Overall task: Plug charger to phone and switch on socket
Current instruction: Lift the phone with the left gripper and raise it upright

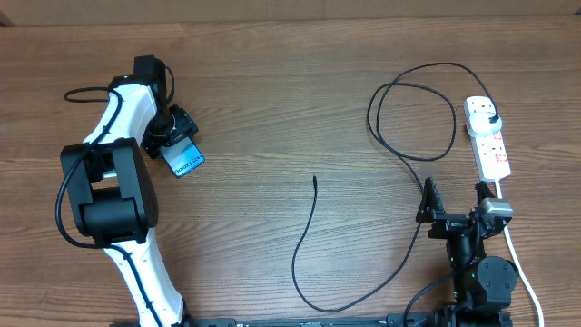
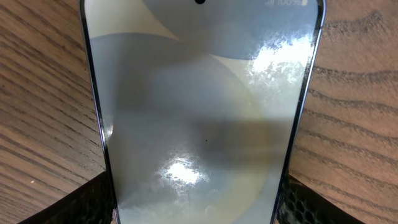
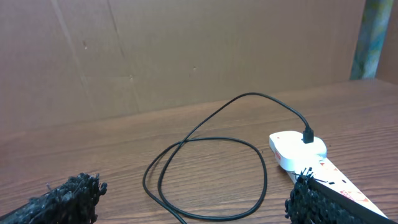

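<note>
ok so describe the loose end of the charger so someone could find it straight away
Look at the wooden table from overhead and go to its middle. The thin black charger curves up there from the near edge and stops at a small tip on bare wood. Its other end is plugged into the white socket at the right; this one touches nothing.

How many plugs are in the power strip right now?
1. A white plug sits in the outlet at the far end of the power strip. The other outlets look empty from overhead; the right wrist view hides the strip's near end.
</note>
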Tool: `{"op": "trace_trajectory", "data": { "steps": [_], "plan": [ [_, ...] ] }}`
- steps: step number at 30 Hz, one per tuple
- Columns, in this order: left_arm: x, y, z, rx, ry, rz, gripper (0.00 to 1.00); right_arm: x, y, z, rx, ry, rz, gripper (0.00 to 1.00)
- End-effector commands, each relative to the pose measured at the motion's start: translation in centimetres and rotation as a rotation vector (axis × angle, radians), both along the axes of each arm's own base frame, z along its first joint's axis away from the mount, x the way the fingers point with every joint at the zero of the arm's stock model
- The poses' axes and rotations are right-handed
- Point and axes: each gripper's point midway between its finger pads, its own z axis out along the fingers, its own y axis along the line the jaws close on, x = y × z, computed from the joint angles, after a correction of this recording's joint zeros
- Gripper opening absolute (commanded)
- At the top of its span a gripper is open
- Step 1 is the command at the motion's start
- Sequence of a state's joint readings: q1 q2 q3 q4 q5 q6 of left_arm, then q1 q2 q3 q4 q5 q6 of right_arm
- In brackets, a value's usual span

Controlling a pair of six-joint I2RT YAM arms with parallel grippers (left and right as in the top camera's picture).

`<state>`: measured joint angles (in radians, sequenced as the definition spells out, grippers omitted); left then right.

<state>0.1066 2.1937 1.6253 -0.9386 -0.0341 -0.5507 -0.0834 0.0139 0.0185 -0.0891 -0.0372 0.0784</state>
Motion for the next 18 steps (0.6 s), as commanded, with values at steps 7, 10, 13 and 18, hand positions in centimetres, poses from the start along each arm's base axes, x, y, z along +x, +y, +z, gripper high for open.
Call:
{"op": "trace_trajectory", "data": {
  "steps": [7, 10, 13, 18],
  "plan": [
    [0.4, 0.1, 1.2, -0.002, 0.001, 0.011, 0.04, 0.0, 0.1, -0.1, 0.002, -0.007, 0.004, 1.0],
    [1.2, 0.2, 2.6, 0.0, -0.018, 0.011, 0.04, 0.0, 0.1, -0.1, 0.002, -0.007, 0.004, 1.0],
    [1.9, 0.3, 4.0, 0.002, -0.037, 0.011, 0.04, 0.0, 0.1, -0.1, 0.002, -0.007, 0.004, 1.0],
    [2.9, 0.3, 6.0, 0.0, -0.069, 0.011, 0.04, 0.0, 0.1, -0.1, 0.002, -0.007, 0.004, 1.0]
  ]
}}
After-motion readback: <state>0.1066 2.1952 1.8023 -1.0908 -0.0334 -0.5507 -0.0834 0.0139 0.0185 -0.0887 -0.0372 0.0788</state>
